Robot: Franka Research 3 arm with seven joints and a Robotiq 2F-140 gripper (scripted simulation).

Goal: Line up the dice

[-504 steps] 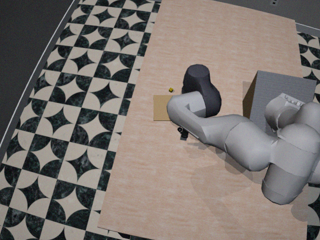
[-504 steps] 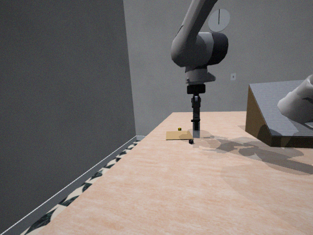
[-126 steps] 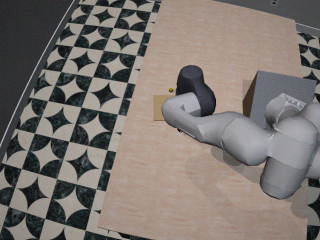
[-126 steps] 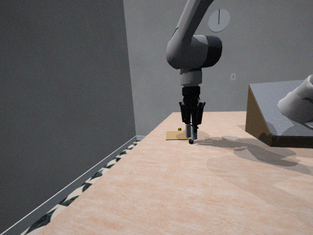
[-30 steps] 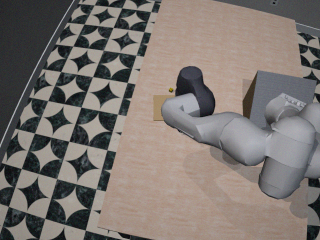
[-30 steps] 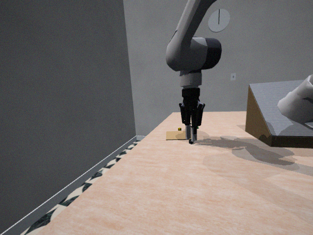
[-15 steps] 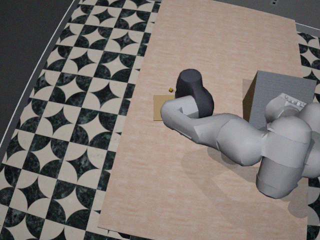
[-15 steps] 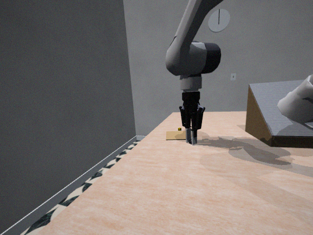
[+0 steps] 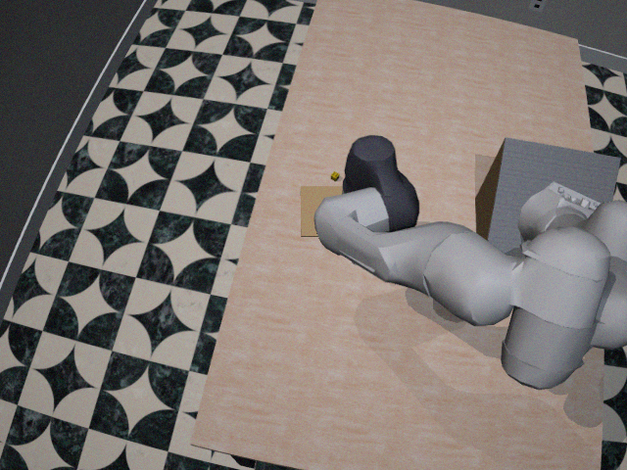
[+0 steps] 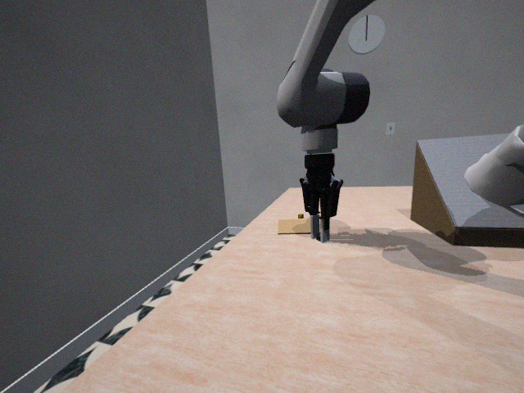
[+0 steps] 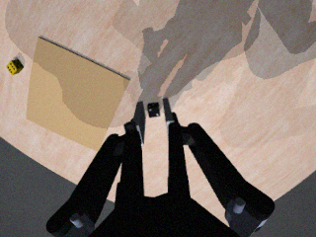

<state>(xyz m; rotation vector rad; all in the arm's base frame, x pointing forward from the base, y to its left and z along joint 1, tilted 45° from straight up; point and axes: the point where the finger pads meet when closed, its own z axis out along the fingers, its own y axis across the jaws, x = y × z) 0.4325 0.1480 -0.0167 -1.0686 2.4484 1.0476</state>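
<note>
A tan mat [image 9: 310,214] [image 10: 287,227] [image 11: 69,102] lies flat on the table. A small black die [image 11: 153,110] sits on the bare table a little off the mat's corner. My gripper [image 11: 153,108] [image 10: 319,237] is down at the table, with its fingers narrowly open on either side of the black die and small gaps showing. A yellow die [image 9: 334,175] [image 10: 300,215] [image 11: 15,66] lies on the table just off the mat's far edge. In the top view the arm hides the gripper and the black die.
A large grey wedge-shaped box [image 9: 552,182] [image 10: 465,182] stands on the table beside the robot's base. The table's edge [image 10: 237,241] runs close to the mat, with checkered floor below it.
</note>
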